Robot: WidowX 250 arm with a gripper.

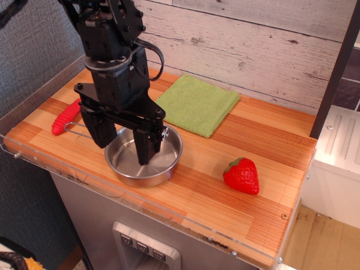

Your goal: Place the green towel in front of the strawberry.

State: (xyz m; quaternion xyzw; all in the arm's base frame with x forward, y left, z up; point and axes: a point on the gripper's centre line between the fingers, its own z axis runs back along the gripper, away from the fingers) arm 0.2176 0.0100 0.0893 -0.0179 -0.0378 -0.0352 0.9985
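Note:
The green towel (pixel 198 103) lies flat on the wooden tabletop at the back, near the wall. The strawberry (pixel 242 176) lies on the table toward the front right, its green top pointing up-left. My gripper (pixel 122 147) hangs over the steel pan (pixel 144 156) at the front left, open and empty, one finger outside the pan's left rim and one above its inside. The gripper is well left of the strawberry and in front of the towel, touching neither.
A red-handled fork (pixel 66 118) lies left of the pan, partly behind the gripper. A clear plastic lip runs along the table's front edge (pixel 169 216). A plank wall stands behind, a dark post (pixel 336 73) at the right.

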